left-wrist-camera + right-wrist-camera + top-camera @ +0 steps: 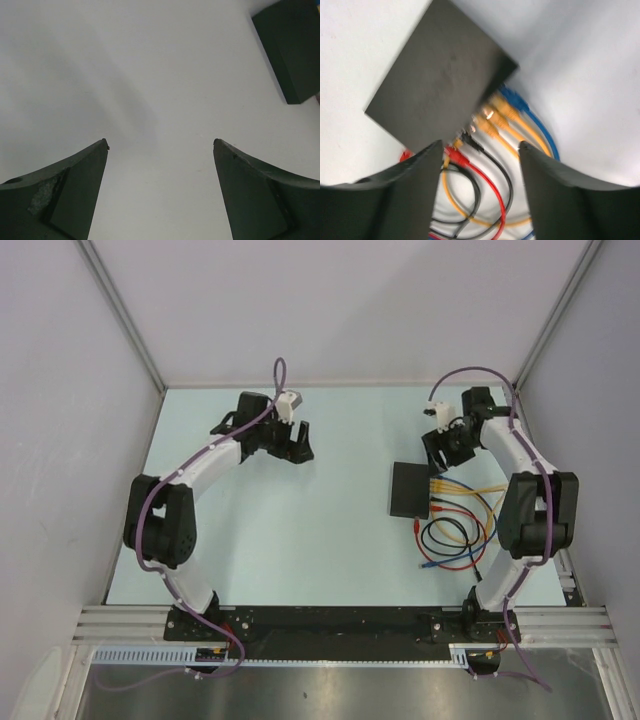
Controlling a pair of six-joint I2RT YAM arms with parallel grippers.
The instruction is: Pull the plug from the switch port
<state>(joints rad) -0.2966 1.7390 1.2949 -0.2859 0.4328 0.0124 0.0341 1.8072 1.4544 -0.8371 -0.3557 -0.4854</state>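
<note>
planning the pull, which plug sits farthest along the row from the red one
The blue plug, at the switch's corner past the yellow plugs; the black plug neighbours the red plug.

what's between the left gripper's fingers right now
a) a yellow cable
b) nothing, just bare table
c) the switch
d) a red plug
b: in the left wrist view the left gripper stands open over bare table, and only a corner of the switch shows, off at the upper right, outside the fingers.
</note>
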